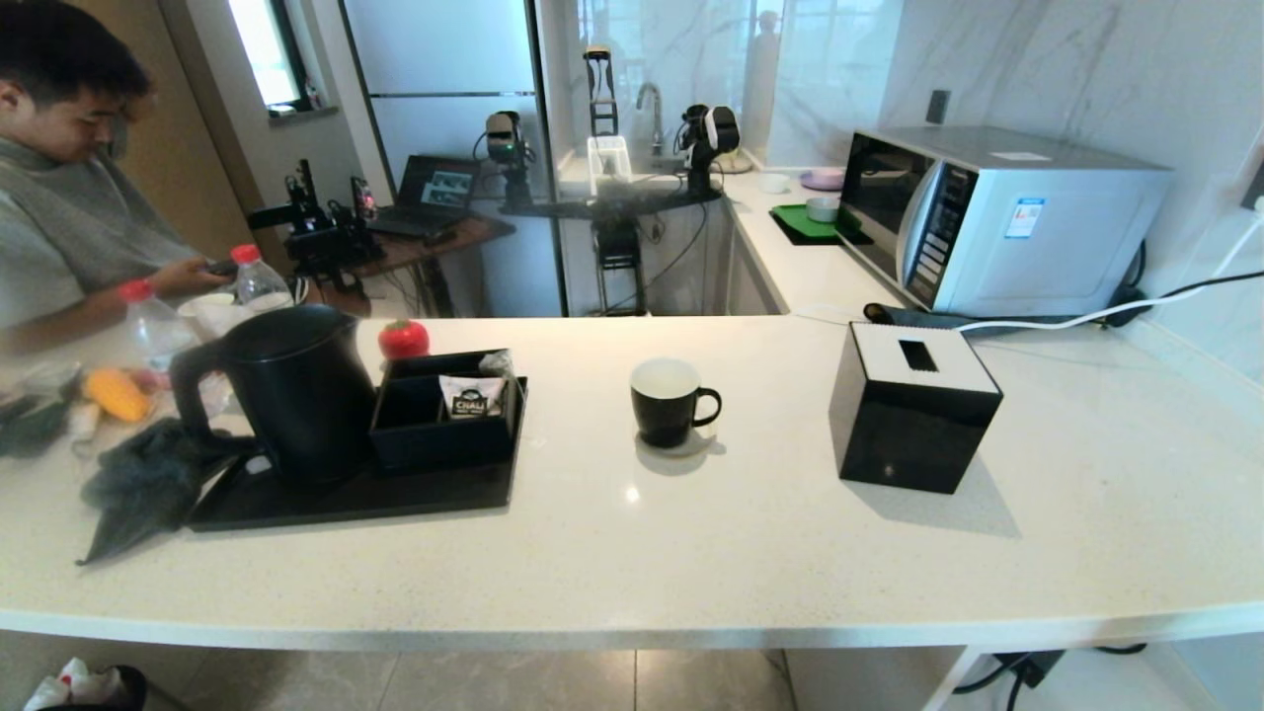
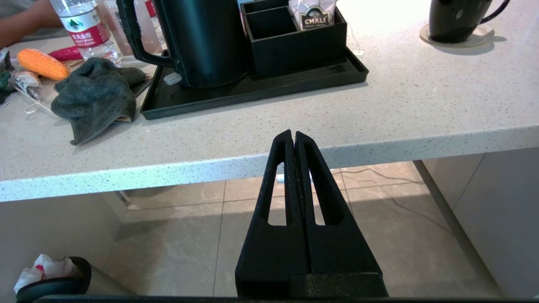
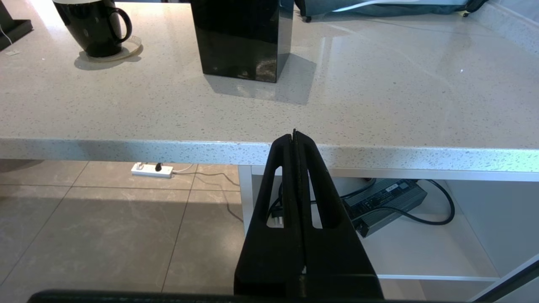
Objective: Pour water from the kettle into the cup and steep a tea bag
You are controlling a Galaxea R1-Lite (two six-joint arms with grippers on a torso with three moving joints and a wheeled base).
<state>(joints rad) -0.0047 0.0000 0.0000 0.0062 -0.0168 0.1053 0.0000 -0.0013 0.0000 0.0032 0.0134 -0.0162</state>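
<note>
On the pale speckled counter (image 1: pixel 691 553) sit the kettle (image 1: pixel 296 390) on a black tray (image 1: pixel 355 499), the cup (image 1: pixel 667 400) mid-counter, and a microwave (image 1: pixel 997 222) behind. Only the wrist views catch the left gripper (image 2: pixel 293 135) and right gripper (image 3: pixel 294 136), both pinched closed, empty, higher than the counter edge.

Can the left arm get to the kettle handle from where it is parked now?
Probably yes. The left gripper sits shut at the counter edge, and the kettle stands on the black tray with its handle turned outward toward the grey cloth, nothing across it. The jaws must open first.
</note>
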